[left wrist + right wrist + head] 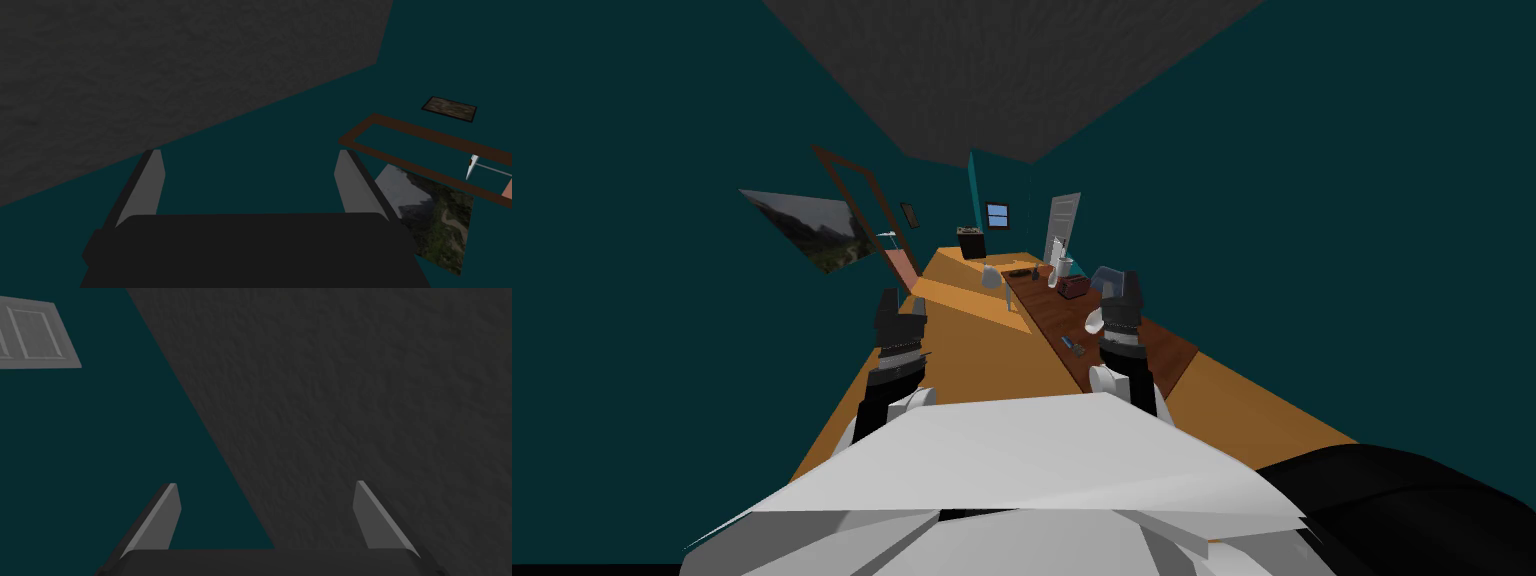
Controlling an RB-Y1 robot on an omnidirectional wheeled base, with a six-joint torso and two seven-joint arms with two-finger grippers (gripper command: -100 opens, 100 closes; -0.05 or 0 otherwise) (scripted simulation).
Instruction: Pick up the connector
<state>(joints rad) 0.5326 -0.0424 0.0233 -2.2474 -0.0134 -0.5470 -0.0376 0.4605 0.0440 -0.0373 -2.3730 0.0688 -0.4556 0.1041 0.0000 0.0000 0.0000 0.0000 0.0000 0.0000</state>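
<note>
Nothing of the pick is done yet. The left gripper [248, 154] and the right gripper [265, 484] are both raised, thin grey fingers spread wide with nothing between them. I judge the connector to be one of the small dark bits [1078, 349] lying on the long dark brown tabletop [1167, 345], just left of the right gripper. Reaching down, closing and lifting all remain. Which bit it is, and its shape, are too small to tell, and the right forearm hides part of the tabletop.
</note>
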